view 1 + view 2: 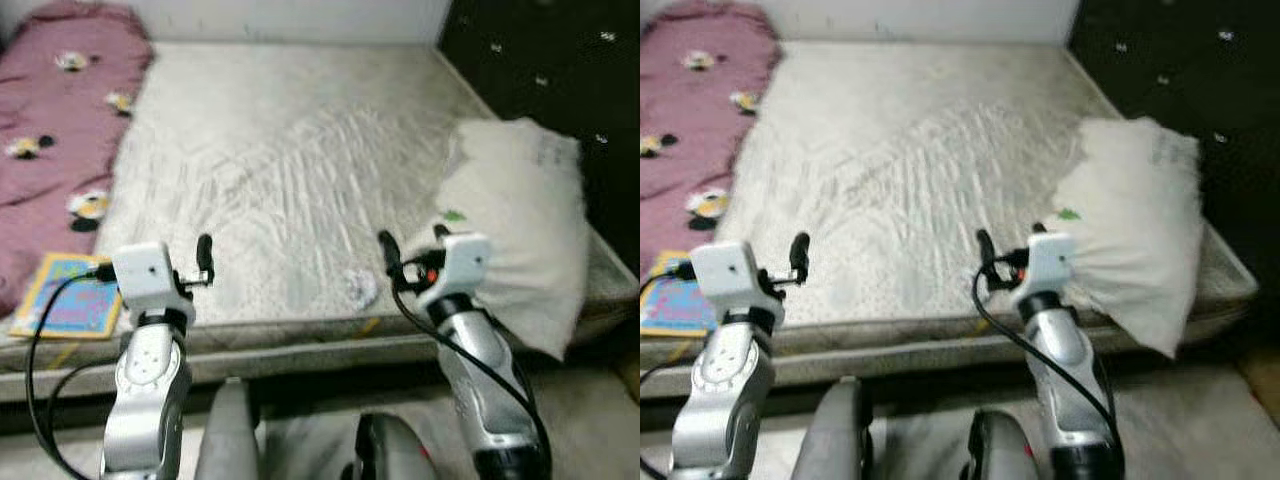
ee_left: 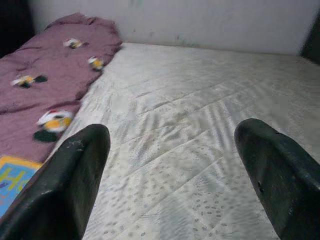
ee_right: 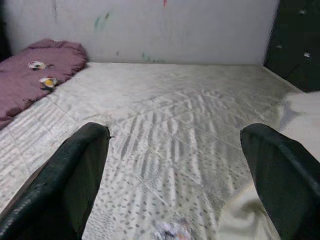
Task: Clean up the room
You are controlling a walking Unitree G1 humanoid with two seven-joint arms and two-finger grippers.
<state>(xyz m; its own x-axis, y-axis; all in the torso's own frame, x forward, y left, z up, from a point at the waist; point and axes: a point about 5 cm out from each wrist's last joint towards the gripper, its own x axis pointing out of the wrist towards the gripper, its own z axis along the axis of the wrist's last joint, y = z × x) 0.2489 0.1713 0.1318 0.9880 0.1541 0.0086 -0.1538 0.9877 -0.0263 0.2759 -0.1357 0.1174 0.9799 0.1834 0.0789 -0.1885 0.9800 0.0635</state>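
Observation:
A white mattress (image 1: pixel 300 160) fills the bed before me. A white pillow (image 1: pixel 525 230) lies on its right side and hangs over the front right corner. A small crumpled white and purple scrap (image 1: pixel 358 287) rests near the front edge, also seen as the scrap (image 3: pixel 172 230) in the right wrist view. A yellow and blue book (image 1: pixel 70 295) lies at the front left corner. My left gripper (image 2: pixel 170 175) is open above the mattress's front left part, holding nothing. My right gripper (image 1: pixel 413 245) is open, just left of the pillow and above the scrap.
A purple blanket (image 1: pixel 50 120) with flower prints runs along the left side of the bed. A black cabinet (image 1: pixel 560 60) stands close on the right. A pale wall (image 3: pixel 150 25) closes the far side. The bed's front edge (image 1: pixel 300 345) is right before my arms.

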